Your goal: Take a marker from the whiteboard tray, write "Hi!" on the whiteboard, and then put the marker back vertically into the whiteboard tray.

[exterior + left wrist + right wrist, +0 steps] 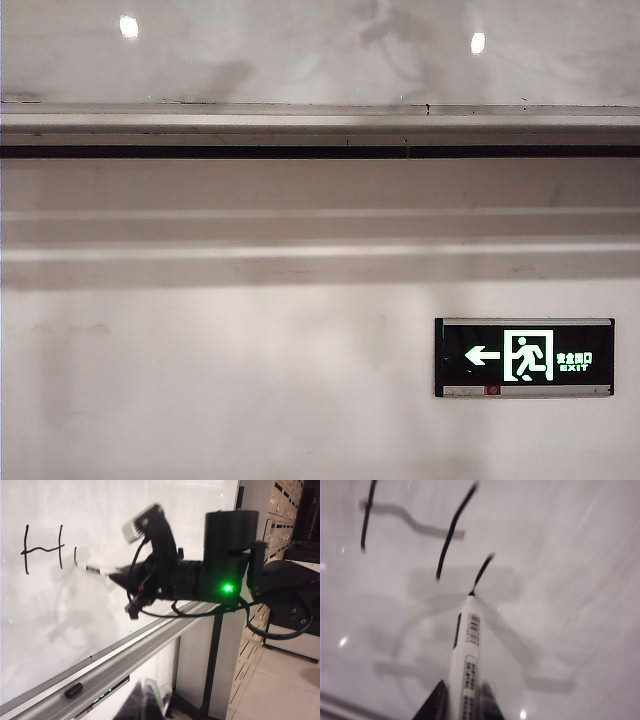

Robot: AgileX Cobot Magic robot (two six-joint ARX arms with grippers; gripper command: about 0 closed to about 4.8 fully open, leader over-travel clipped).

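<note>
Here the right wrist view alone shows the grip up close: the right gripper point(461, 700) has its dark fingers point(436, 702) closed on the marker point(467, 650), whose tip touches the whiteboard point(570, 580) at the foot of a short fresh stroke beside a drawn "H" point(410, 525). The left wrist view shows that arm from the side, marker point(92, 570) against the whiteboard point(150, 500), plus a black cap point(73, 690) lying in the whiteboard tray point(145, 650); the left gripper itself shows only as blurred dark fingers at the bottom edge of that view. The exterior view shows only the whiteboard tray point(320, 130), wall and exit sign point(524, 357), no arm.
</note>
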